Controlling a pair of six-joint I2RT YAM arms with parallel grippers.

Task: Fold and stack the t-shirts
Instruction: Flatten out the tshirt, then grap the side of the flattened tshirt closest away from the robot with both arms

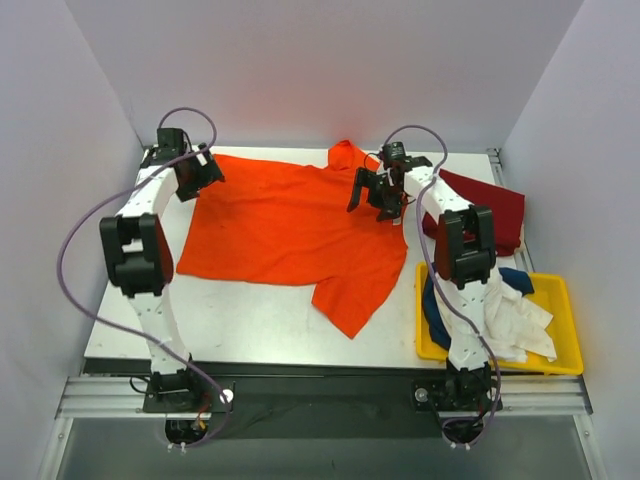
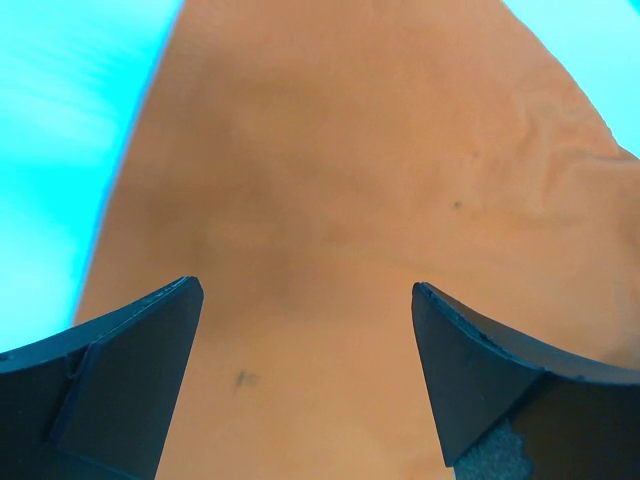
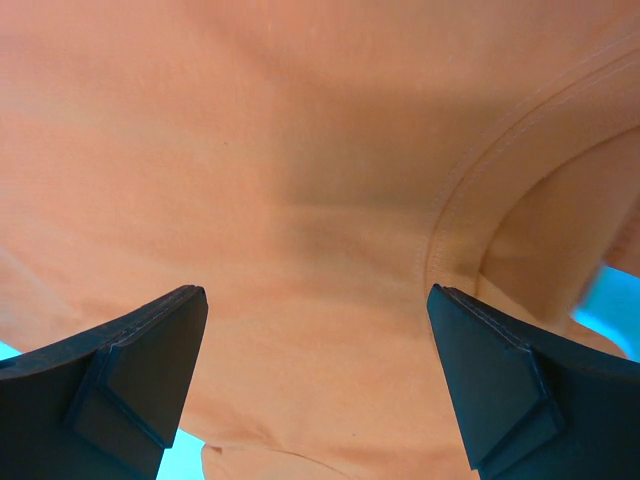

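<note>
The table (image 1: 260, 330) is mostly covered by the orange shirt (image 1: 270, 225), spread flat so that its edges can be reached for folding. The yellow bin (image 1: 570, 335) (white and navy cloth inside) and the dark red shirt (image 1: 495, 205) are set to the right of the right gripper (image 3: 315, 300), which is held wide apart and empty over the collar seam. The left gripper (image 2: 305, 300) is likewise spread above a shirt corner.
</note>
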